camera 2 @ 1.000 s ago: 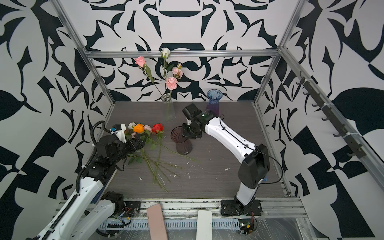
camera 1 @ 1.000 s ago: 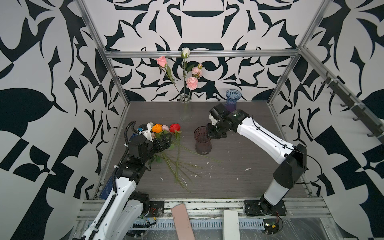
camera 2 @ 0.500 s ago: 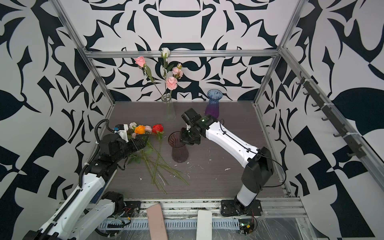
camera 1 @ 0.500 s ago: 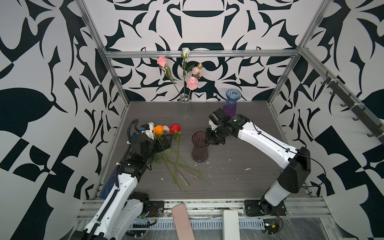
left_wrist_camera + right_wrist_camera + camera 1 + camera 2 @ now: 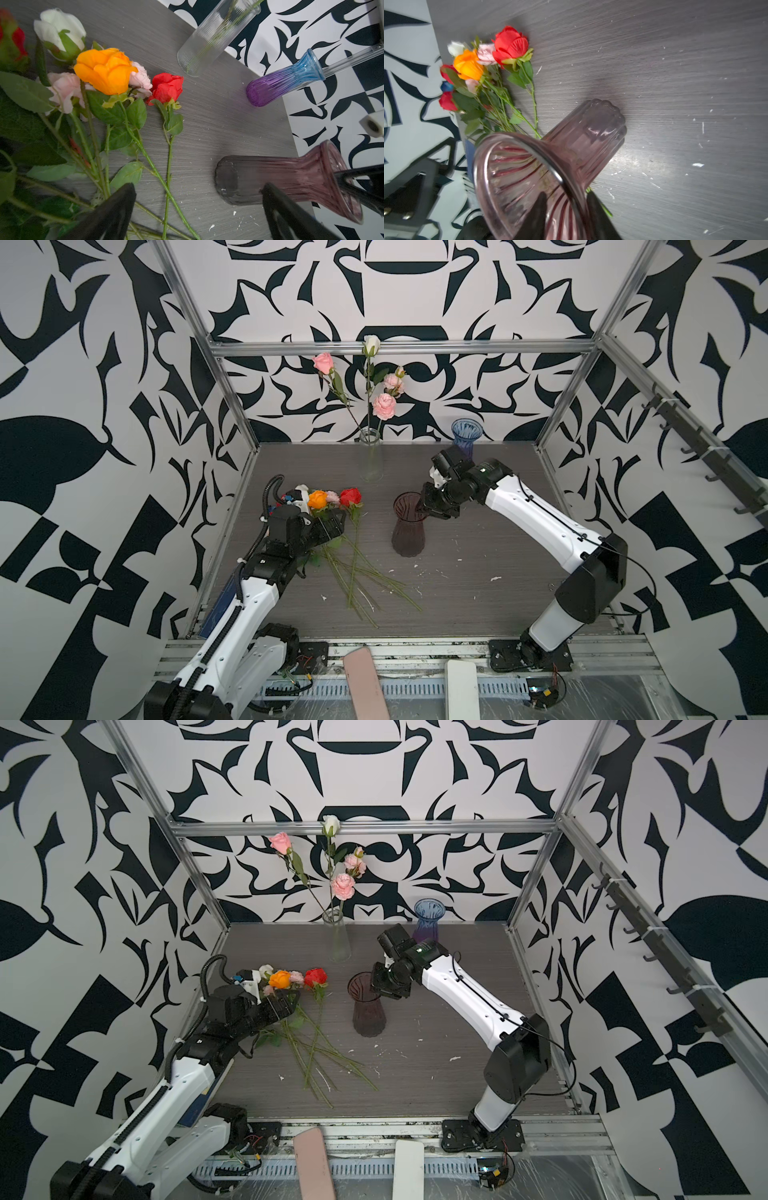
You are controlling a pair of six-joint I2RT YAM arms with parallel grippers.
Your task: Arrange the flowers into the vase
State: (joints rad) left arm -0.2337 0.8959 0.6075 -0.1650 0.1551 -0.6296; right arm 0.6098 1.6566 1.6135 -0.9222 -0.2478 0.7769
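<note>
Grey tabletop (image 5: 478, 585) — flowers (image 5: 318, 499) just beside the wide-open left claw (image 5: 338, 524)

Clad in glossy white shells along the left arm (image 5: 253, 597) and the right arm (image 5: 540, 522), broken by chunky matte black housings at every joint. Dotted with small dark screws (image 5: 562, 536) on the right forearm shell, and trailed there by a thin black cable (image 5: 476, 988). Marked with a small green dot (image 5: 484, 467) on the black wrist housing. Fitted on the left with a ribbed black hose (image 5: 268, 489). Tipped with black tapering fingers on the left gripper (image 5: 197, 187) and the right gripper (image 5: 566, 207). Bolted to black base plates (image 5: 505, 653).
</note>
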